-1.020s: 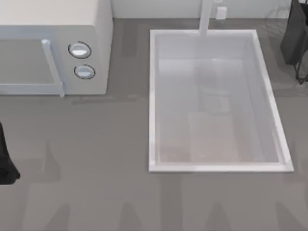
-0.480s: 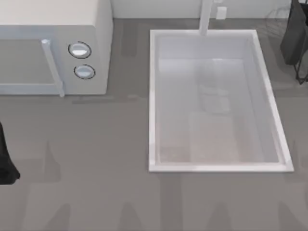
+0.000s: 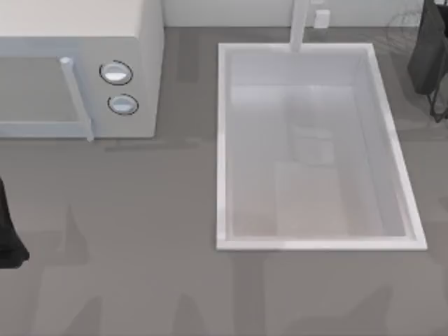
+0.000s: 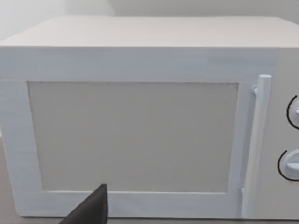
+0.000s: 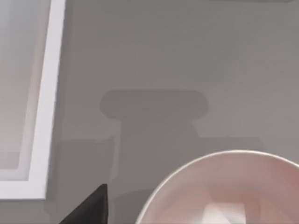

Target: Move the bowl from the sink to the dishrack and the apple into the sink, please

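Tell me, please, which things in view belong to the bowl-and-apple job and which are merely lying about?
Job in hand:
- sink
- dishrack, thin wires at the top view's right edge
- bowl, close under the right wrist camera, pale inside

Just lying about:
- microwave
- faucet
- table
- left arm, at the table's left edge

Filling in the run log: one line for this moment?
sink: empty | bowl: outside sink | left arm: parked facing microwave | right arm: by dishrack

change: shadows on your counter (image 3: 161, 210) near the front edge have shifted | sink (image 3: 222, 175) reflections differ slightly
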